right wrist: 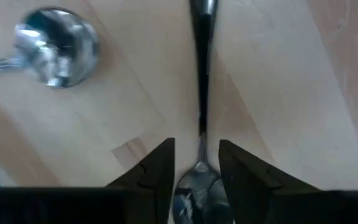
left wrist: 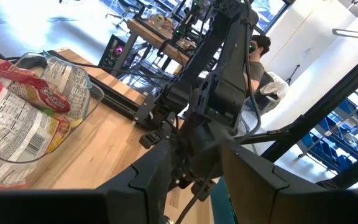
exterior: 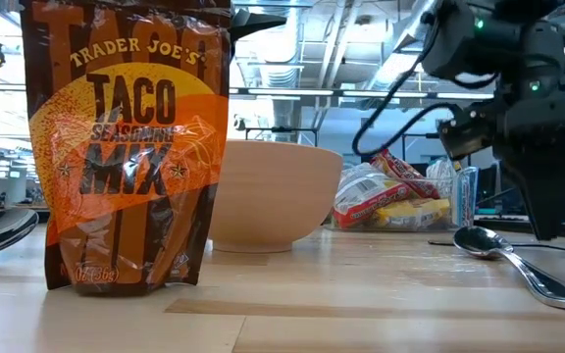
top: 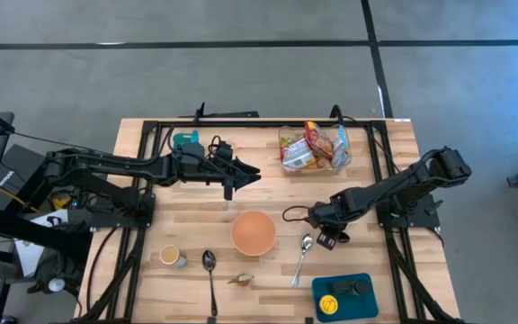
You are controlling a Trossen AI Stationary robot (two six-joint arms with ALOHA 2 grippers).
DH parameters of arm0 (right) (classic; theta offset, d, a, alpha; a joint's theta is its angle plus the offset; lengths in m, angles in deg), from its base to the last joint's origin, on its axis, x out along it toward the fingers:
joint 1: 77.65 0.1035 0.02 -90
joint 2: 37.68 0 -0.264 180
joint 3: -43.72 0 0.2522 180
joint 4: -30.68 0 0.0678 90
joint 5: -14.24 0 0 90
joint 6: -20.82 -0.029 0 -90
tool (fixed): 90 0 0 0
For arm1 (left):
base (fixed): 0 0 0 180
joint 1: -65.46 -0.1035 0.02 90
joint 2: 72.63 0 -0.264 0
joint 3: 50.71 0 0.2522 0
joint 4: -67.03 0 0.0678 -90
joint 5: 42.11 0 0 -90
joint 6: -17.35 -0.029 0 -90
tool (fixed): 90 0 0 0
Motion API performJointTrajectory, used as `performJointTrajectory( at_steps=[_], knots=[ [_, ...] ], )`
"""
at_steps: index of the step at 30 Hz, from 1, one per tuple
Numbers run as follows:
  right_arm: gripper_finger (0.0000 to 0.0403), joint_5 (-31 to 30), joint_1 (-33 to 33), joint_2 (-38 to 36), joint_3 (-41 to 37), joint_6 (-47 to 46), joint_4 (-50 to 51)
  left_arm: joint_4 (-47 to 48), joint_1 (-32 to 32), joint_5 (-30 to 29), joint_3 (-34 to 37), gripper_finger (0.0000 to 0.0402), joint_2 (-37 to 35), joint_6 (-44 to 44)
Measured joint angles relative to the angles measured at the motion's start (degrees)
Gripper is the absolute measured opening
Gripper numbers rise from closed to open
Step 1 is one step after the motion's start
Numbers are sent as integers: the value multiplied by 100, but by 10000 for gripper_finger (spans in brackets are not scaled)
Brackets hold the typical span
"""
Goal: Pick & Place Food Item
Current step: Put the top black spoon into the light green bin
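Bright overhead light, blurred wrist close-up

high: we look straight down | low: level, close behind taco mix pouch (exterior: 126,147) | both share our bowl (top: 254,232)

I see a big orange bowl (top: 254,232) in the middle of the wooden table (top: 403,153). A small cup (top: 171,256) sits left of the bowl. A dark spoon (top: 209,270) lies just right of it. A blue tray (top: 344,297) is to its lower right.
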Motion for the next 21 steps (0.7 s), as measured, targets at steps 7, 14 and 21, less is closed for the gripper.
performJointTrajectory(
  at_steps=[7,14,21],
  knots=[
    [130,-6,23,306,34,0,20,0,0,0,0,140,0,0],
    [110,-138,31,262,17,22,20,0,0,0,0,140,0,0],
    [86,-149,30,261,10,46,31,0,0,0,0,140,0,0]
  ],
)
